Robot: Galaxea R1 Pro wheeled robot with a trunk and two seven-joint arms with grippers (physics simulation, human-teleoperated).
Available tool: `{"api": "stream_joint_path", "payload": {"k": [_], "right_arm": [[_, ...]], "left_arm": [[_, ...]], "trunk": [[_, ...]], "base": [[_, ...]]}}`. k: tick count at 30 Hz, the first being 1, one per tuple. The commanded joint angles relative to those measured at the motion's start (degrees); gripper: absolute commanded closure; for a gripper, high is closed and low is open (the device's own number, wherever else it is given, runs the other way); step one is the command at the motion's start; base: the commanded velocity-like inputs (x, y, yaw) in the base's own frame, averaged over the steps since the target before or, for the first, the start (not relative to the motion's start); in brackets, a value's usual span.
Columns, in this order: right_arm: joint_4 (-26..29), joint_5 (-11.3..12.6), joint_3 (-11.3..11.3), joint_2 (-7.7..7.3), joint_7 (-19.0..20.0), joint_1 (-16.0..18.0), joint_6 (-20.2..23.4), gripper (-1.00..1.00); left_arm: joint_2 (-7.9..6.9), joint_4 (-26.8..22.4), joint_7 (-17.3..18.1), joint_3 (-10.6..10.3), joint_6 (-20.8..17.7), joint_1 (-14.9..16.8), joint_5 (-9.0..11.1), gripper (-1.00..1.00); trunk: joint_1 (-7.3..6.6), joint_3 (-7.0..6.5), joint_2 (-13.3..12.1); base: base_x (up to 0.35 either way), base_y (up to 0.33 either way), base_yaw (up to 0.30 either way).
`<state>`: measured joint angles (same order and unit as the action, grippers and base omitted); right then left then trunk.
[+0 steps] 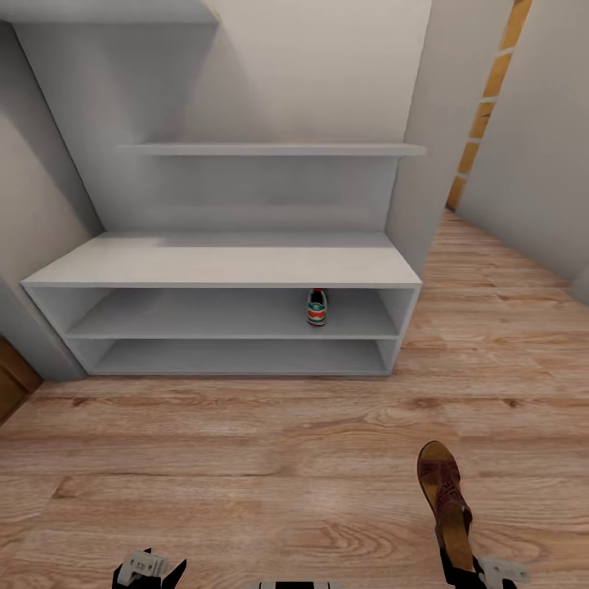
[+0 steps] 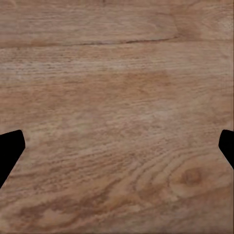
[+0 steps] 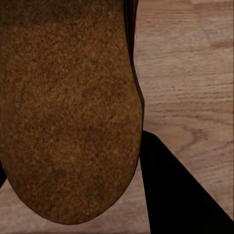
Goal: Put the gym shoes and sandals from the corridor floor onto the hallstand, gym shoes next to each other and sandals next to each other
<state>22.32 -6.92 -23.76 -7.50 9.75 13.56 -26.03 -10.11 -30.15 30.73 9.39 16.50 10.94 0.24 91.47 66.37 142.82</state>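
The pale grey hallstand (image 1: 221,266) stands ahead against the wall. One gym shoe (image 1: 316,307) sits heel-out on its upper open shelf, right of the middle. My right gripper (image 1: 468,575) is shut on the heel end of a brown sandal (image 1: 444,495), whose toe points toward the rack over the corridor floor (image 1: 245,458). In the right wrist view the sandal (image 3: 68,112) is very close, with a dark finger (image 3: 180,195) beside it. My left gripper (image 1: 149,568) hangs low at the left; in its wrist view the left gripper (image 2: 117,151) is open over bare planks.
A flat upper shelf (image 1: 270,150) runs above the bench top. Walls close in at the left and behind the rack. The corridor runs on to the right past a wall corner (image 1: 425,164). A brown wooden piece (image 1: 12,380) shows at the left edge.
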Motion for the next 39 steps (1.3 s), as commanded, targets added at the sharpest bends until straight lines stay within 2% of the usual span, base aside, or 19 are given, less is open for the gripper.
{"api": "stream_joint_path", "payload": {"k": [1, 21, 39], "right_arm": [[0.0, -0.37, -0.5, 0.03, 0.36, 0.04, -0.16, 1.0], [0.09, -0.33, -0.56, -0.23, 0.36, 0.02, -0.16, 1.0], [0.26, -0.3, -0.58, -0.29, 0.36, 0.01, -0.16, 1.0]], "left_arm": [[0.02, 0.09, 0.39, 0.23, 0.12, 0.05, 0.02, -1.0], [-0.17, 0.09, 0.3, 0.28, 0.12, 0.05, 0.02, -1.0], [0.09, 0.09, 0.47, 1.81, 0.12, 0.05, 0.02, -1.0]], "trunk": [[-0.01, 0.04, 0.02], [-0.01, 0.04, 0.02], [-0.01, 0.04, 0.02]], "base": [[0.0, 0.31, 0.0], [0.0, 0.31, 0.0], [0.0, 0.31, 0.0]]}}
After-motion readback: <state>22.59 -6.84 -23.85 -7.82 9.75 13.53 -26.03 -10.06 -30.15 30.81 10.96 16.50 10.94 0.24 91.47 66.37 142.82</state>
